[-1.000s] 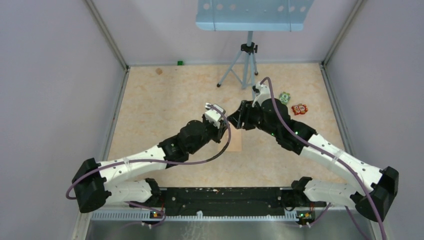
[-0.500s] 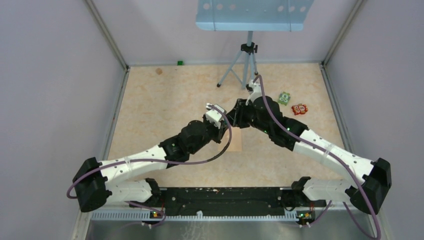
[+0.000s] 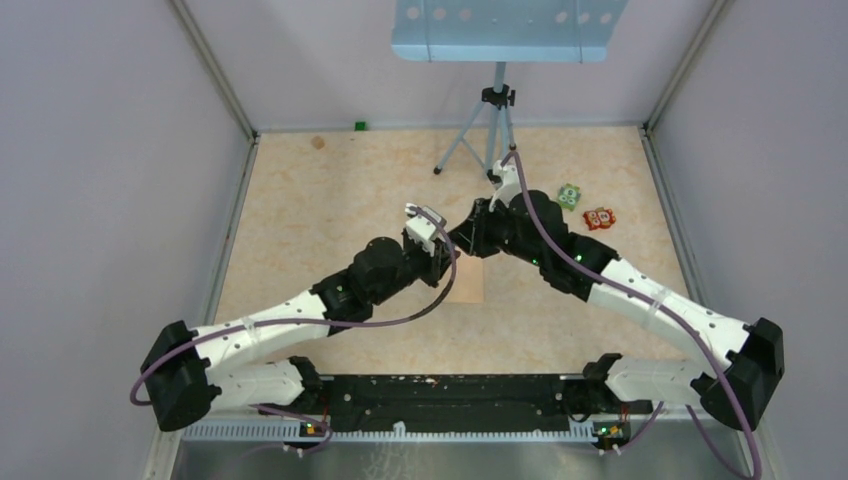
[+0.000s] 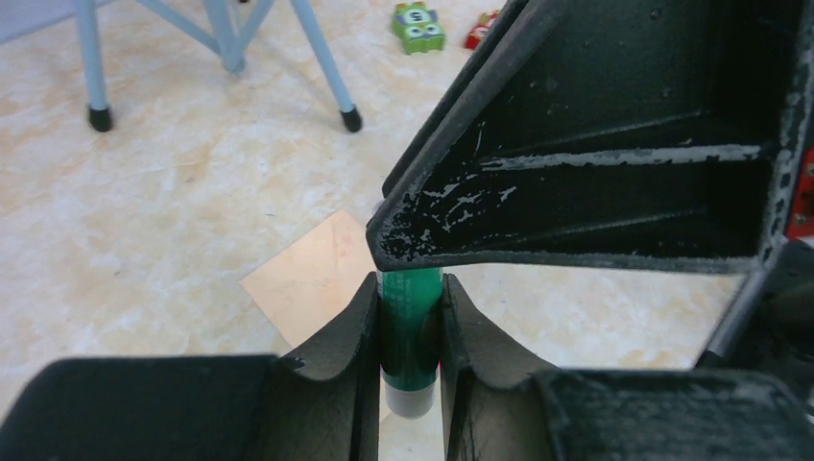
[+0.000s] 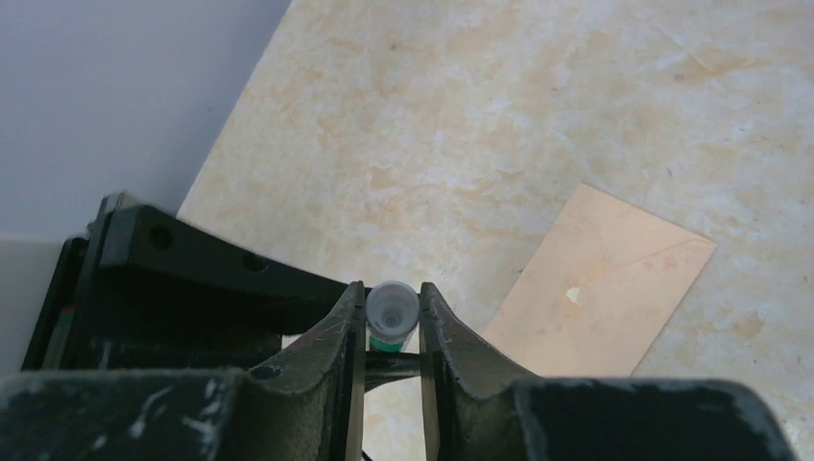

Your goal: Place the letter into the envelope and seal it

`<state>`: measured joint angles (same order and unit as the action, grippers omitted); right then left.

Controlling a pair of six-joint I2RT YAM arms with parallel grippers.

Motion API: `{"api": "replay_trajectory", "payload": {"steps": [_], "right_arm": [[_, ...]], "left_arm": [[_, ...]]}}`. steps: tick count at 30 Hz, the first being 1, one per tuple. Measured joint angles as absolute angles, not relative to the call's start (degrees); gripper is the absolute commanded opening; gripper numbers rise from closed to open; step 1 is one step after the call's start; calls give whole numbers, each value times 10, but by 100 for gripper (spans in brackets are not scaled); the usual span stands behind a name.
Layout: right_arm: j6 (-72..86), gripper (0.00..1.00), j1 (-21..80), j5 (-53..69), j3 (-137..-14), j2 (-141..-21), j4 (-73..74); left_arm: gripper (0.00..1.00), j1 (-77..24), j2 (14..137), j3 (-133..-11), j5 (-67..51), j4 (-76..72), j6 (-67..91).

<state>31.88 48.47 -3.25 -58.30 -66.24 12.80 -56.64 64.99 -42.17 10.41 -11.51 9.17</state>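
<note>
Grey walls (image 3: 110, 180) are enclosing a beige mottled desk (image 3: 300, 200) in the overhead view. At the upper left of the desk, a tiny green block (image 3: 360, 126) is sitting against the back edge. From the lower left, the left arm (image 3: 260, 325) is reaching toward the middle of the frame, where the left pincer (image 4: 410, 288) is meeting the right one.

In the left wrist view, its fingers (image 4: 360, 327) are pressing narrowly against both sides of a green glue stick (image 4: 411, 331), whose whitish end is pointing toward the camera. The envelope (image 4: 312, 279), pinkish-tan, is lying flat on the desk beneath, with one corner showing behind the stick. From above it is peeking out at centre frame under the two wrists, mostly covered by them.

The right pincer (image 5: 392, 288) is gripping the same stick from the opposite side. In the right wrist view, its fingers are clamping a pale grey round end, with green showing below it. In that view the envelope is lying right of centre, at an angle, with a small pale spot in its middle.

At upper centre in the overhead view, a blue-grey tripod (image 3: 495, 130) is standing under a perforated plate (image 3: 505, 25). To its right, a green toy (image 3: 569, 195) and a red toy (image 3: 599, 217) are lying near each other on the desk. The right arm (image 3: 660, 305) is stretching back to the lower right corner.
</note>
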Motion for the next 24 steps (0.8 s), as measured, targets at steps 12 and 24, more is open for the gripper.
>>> {"api": "replay_trajectory", "payload": {"steps": [12, 24], "right_arm": [[232, 9, 407, 286, -555, -610, 63], [269, 63, 409, 187, -556, -605, 108]], "left_arm": [[0, -426, 584, -357, -311, -243, 233], [0, -461, 610, -378, -196, -170, 178]]}}
